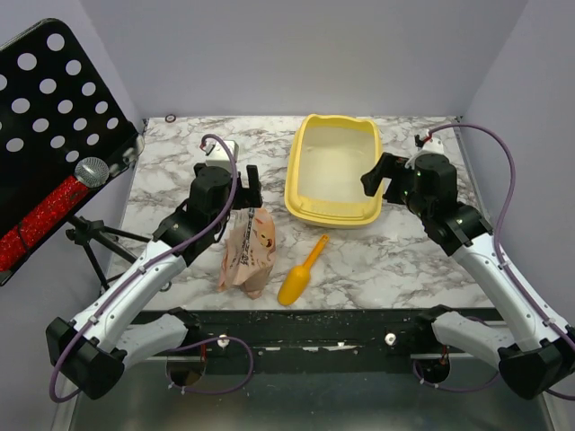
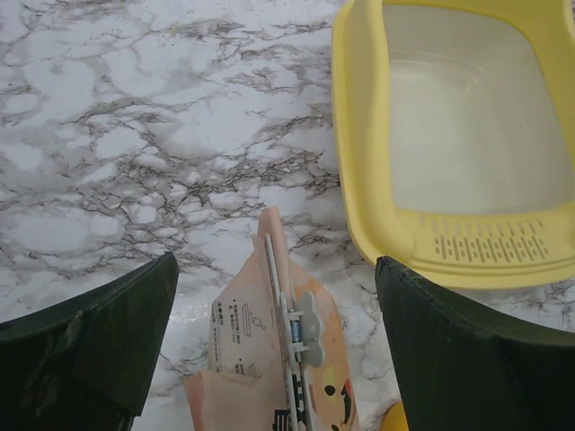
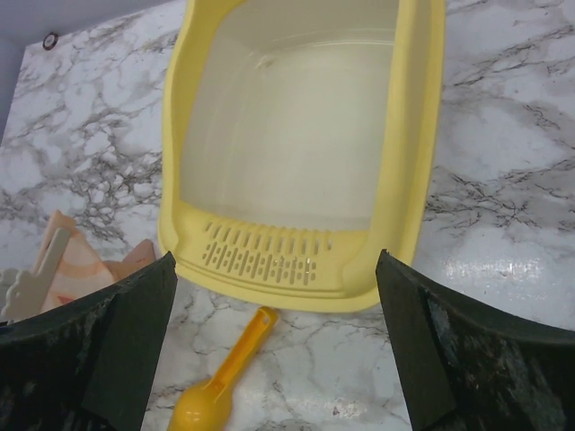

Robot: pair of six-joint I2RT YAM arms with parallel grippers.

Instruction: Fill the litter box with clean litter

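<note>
Litter box (image 1: pixel 334 215) is sat far side of the bench (image 1: pixel 395 260), only pale floor seen inside. Paper bag (image 1: pixel 249 253) is clipped shut, print can't be read. Both jaws are held wide, nothing gripped.

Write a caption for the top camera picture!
Left pincer and right pincer open above a marble table holding an empty litter box, a printed bag and a scoop.

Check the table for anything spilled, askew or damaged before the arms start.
Nothing is spilled on the table. Pale specks lie scattered along the dark strip at its near edge, possibly stray grains. The bag is crumpled and clipped shut. The litter box is empty and undamaged, the scoop lying apart in front of it.
</note>
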